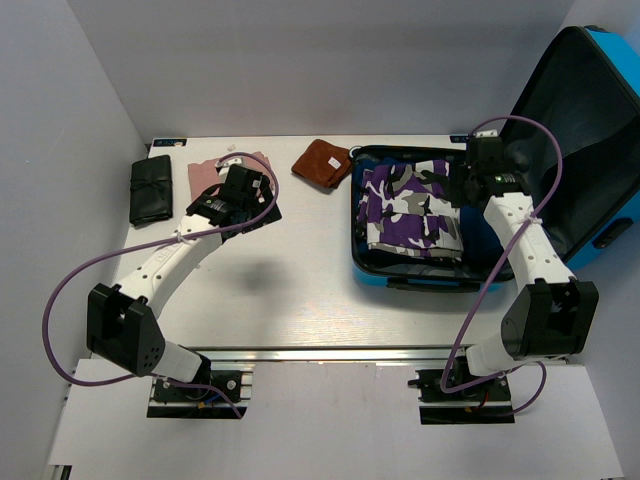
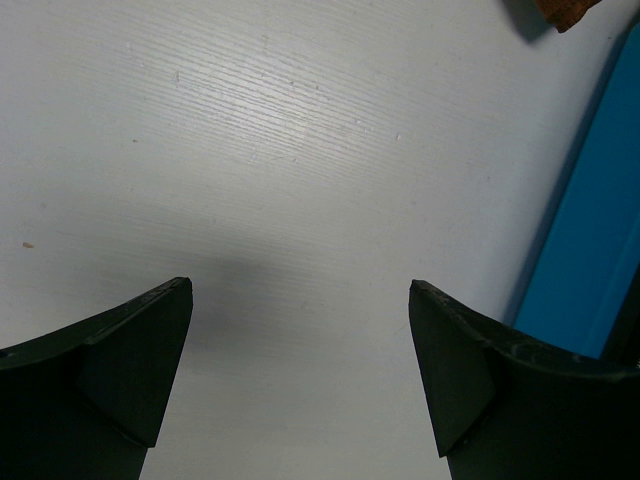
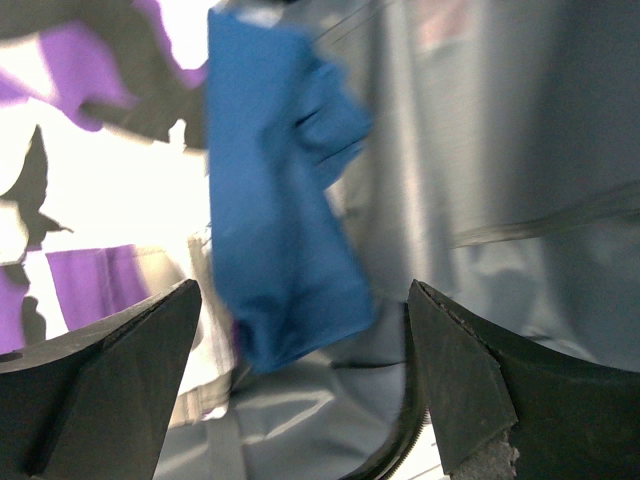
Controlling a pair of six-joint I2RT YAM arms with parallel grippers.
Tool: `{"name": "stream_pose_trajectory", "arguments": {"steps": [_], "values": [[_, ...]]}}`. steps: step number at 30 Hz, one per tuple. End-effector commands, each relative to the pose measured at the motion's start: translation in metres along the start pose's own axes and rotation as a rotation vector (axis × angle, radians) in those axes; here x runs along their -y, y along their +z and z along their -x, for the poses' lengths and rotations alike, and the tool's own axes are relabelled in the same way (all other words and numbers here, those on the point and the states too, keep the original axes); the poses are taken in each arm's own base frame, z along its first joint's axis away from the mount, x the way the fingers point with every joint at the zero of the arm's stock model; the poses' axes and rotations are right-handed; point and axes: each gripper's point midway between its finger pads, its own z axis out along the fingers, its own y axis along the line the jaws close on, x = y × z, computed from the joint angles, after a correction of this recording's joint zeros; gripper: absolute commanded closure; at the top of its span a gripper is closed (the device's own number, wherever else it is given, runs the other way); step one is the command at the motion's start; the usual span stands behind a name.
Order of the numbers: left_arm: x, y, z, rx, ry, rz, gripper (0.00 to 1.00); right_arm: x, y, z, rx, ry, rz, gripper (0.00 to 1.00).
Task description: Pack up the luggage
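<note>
The luggage (image 1: 625, 195) lies open at the far right corner of the table (image 1: 300, 290). Its lid (image 1: 590, 90) stands up and leans toward the right wall. In the lower half lies a folded garment with a purple, white and black camouflage print (image 1: 410, 205), which fills most of this half.

The right gripper (image 3: 300, 290) hangs over the right side of the open half. Its jaws stand wide apart and clamp nothing. In the right wrist view a blue cloth (image 3: 280, 200) lies under the fingers, between the camouflage garment and the grey lining (image 3: 520, 150). This view is blurred, and I cannot tell if a finger touches the cloth.

The left gripper (image 2: 300, 290) is over the far left part of the table, and its jaws are also wide, with only bare table between them. The blue wall of the luggage shows at the right edge of the left wrist view.

A black pouch (image 1: 150, 190) lies at the far left corner. A pink cloth (image 1: 205, 172) lies just beside it, partly hidden by the left arm. A brown cloth (image 1: 321, 162) lies at the far edge, near the luggage.
</note>
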Motion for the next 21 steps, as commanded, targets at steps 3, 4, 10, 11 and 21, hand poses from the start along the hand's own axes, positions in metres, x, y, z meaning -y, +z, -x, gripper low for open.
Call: {"name": "stream_pose_trajectory", "arguments": {"steps": [3, 4, 10, 11, 21], "values": [[-0.001, 0.0, 0.02, 0.036, -0.005, 0.022, 0.02, 0.038, 0.014, 0.008, -0.071, 0.02, -0.279, 0.11], [-0.002, -0.001, 0.021, 0.037, -0.004, 0.029, 0.02, 0.043, 0.018, 0.008, -0.086, 0.018, -0.313, 0.11], [-0.013, -0.004, 0.029, 0.05, -0.013, 0.072, 0.02, 0.023, 0.078, 0.019, -0.094, 0.004, -0.293, 0.11], [-0.017, -0.004, 0.032, 0.054, -0.02, 0.085, 0.02, 0.021, 0.084, 0.02, -0.094, 0.003, -0.293, 0.11], [-0.041, -0.012, 0.04, 0.055, -0.05, 0.144, 0.02, 0.019, 0.102, 0.056, -0.053, 0.041, -0.288, 0.11]]}}
